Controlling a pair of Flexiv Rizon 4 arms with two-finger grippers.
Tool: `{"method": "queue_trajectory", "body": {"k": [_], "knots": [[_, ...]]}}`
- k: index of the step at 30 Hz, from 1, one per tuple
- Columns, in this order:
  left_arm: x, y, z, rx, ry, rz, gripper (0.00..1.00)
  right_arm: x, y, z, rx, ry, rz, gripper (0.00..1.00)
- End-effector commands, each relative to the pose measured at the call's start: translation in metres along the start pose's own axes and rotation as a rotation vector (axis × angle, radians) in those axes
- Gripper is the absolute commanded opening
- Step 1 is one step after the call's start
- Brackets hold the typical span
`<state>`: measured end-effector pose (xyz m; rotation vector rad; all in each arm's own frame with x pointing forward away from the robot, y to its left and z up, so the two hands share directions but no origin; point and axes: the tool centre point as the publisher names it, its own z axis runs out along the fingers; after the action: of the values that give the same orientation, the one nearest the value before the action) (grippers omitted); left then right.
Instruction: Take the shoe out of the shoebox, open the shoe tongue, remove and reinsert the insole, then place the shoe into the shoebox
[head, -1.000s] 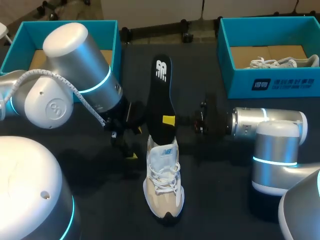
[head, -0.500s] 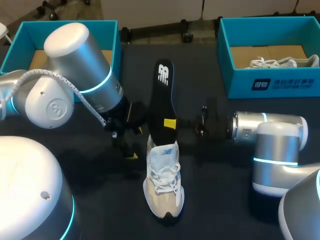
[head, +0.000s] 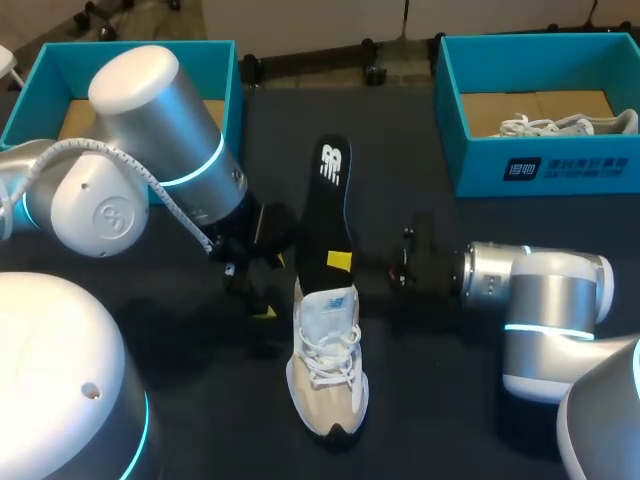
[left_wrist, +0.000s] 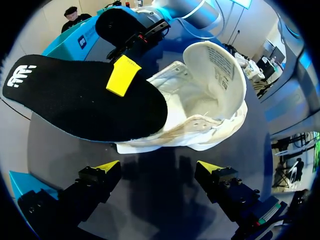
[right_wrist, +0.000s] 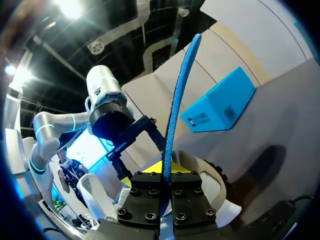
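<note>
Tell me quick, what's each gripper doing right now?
Left gripper: open, empty, fingers just short of the shoe.
Right gripper: shut on the insole.

table (head: 420, 400): dark top | spare white sneaker (head: 565, 126): inside right teal box (head: 480, 165)
</note>
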<state>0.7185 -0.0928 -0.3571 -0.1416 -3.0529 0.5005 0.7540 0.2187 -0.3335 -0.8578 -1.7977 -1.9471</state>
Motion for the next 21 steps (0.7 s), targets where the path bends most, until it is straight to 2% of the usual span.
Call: {"method": "queue_trajectory", "body": {"k": [1,21], "knots": [[0.001,0.001,0.001,0.002,-0.003,0.001,1.0,0.003,-0.009,0.003,-0.006,-0.011,0.009,0.0],[0.001,0.001,0.001,0.002,-0.003,0.001,1.0,0.016,-0.041,0.002,-0.02,-0.031,0.059,0.0]]}}
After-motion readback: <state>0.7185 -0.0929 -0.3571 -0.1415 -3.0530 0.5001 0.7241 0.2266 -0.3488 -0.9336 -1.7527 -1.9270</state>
